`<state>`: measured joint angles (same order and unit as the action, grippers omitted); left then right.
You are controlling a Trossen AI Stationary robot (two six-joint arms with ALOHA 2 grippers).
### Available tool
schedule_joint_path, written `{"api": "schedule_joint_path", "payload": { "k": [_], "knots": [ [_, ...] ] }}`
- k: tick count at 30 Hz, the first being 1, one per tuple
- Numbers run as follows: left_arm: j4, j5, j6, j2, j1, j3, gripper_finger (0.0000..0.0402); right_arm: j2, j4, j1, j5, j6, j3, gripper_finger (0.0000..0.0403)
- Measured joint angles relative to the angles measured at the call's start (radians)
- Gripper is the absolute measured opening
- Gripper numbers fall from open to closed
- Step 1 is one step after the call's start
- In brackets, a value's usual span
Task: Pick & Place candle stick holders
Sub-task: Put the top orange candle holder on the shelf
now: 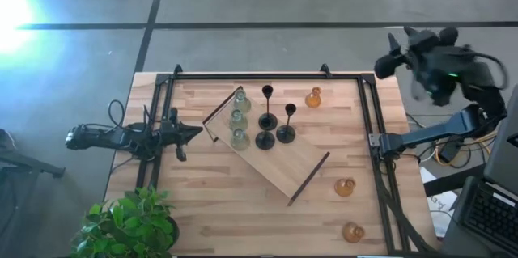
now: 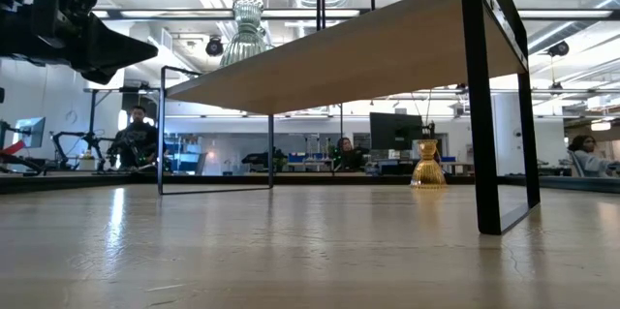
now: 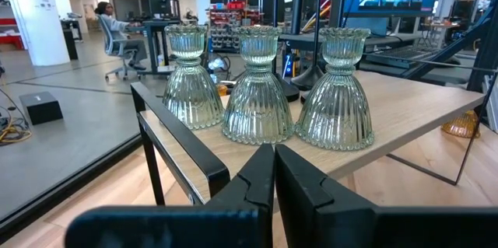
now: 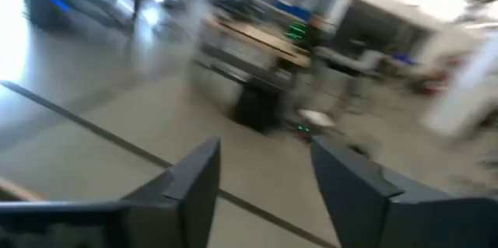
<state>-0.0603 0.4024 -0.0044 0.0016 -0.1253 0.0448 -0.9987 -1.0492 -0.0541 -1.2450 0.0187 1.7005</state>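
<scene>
green holders (image 1: pixel 238 117): three in a row on the board (image 1: pixel 299 165), along its handle end nearest the left hand; upright, close together (image 3: pixel 257 85)
black holders (image 1: pixel 273 120): three on the board, just beside the green row, toward the board's middle; upright
amber holders: one (image 1: pixel 313 97) on the table beyond the board's far edge; two (image 1: pixel 345 187) (image 1: pixel 352 231) on the table off the board's other handle end, apart from each other; one shows under the board in the low view (image 2: pixel 427 164)
board: raised on black handles, lying askew mid table (image 1: pixel 202 201)
left hand (image 1: pixel 191 133): raised over the table just beside the board's green-holder end, fingers pressed together, holding nothing (image 3: pixel 274 193)
right hand (image 1: pixel 387 65): raised off the table's far right corner, well apart from the board; fingers spread, nothing between them (image 4: pixel 264 182)
plant (image 1: pixel 129 224): at the table's near left corner
</scene>
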Motion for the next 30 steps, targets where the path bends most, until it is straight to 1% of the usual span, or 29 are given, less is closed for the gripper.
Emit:
{"api": "schedule_joint_path", "payload": {
  "k": [2,4,7,9,10,11,12,13,16,18,20,23,25,26,30],
  "knots": [
    [0.000,0.000,0.000,0.000,0.000,0.000,0.0016,-0.021,0.015,-0.029,-0.039,0.086,-0.013,0.0223],
    [0.000,0.000,0.000,0.000,0.000,0.000,0.0017,-0.043,0.033,-0.034,-0.035,0.108,-0.025,0.0242],
    [0.000,0.000,0.000,0.000,0.000,0.000,0.0018,-0.078,0.045,-0.037,-0.029,0.096,-0.039,0.0259],
    [0.000,0.000,0.000,0.000,0.000,0.000,0.0018,-0.108,0.065,-0.061,-0.029,0.053,-0.039,0.0265],
    [0.000,0.000,0.000,0.000,0.000,0.000,0.0017,-0.122,0.060,-0.079,-0.016,0.017,-0.041,0.0268],
    [0.000,0.000,0.000,0.000,0.000,0.000,0.0016,-0.135,0.057,-0.101,0.024,-0.029,-0.041,0.0271],
    [0.000,0.000,0.000,0.000,0.000,0.000,0.0016,-0.144,0.047,-0.132,0.092,-0.079,-0.041,0.0273],
    [0.000,0.000,0.000,0.000,0.000,0.000,0.0017,-0.152,0.025,-0.177,0.183,-0.126,-0.041,0.0274],
    [0.000,0.000,0.000,0.000,0.000,0.000,0.0018,-0.172,-0.046,-0.380,0.538,-0.232,-0.050,0.0272],
    [0.000,0.000,0.000,0.000,0.000,0.000,0.0018,-0.187,-0.090,-0.521,0.763,-0.235,-0.070,0.0268],
    [0.000,0.000,0.000,0.000,0.000,0.000,0.0017,-0.195,-0.093,-0.635,0.959,-0.213,-0.100,0.0264],
    [0.000,0.000,0.000,0.000,0.000,0.000,0.0017,-0.200,-0.031,-0.760,1.213,-0.160,-0.158,0.0258],
    [0.000,0.000,0.000,0.000,0.000,0.000,0.0018,-0.211,0.010,-0.806,1.320,-0.145,-0.207,0.0253],
    [0.000,0.000,0.000,0.000,0.000,0.000,0.0018,-0.216,0.027,-0.821,1.346,-0.144,-0.232,0.0251],
    [0.000,0.000,0.000,0.000,0.000,0.000,0.0017,-0.240,0.044,-0.863,1.359,-0.143,-0.320,0.0240]
  ]
}}
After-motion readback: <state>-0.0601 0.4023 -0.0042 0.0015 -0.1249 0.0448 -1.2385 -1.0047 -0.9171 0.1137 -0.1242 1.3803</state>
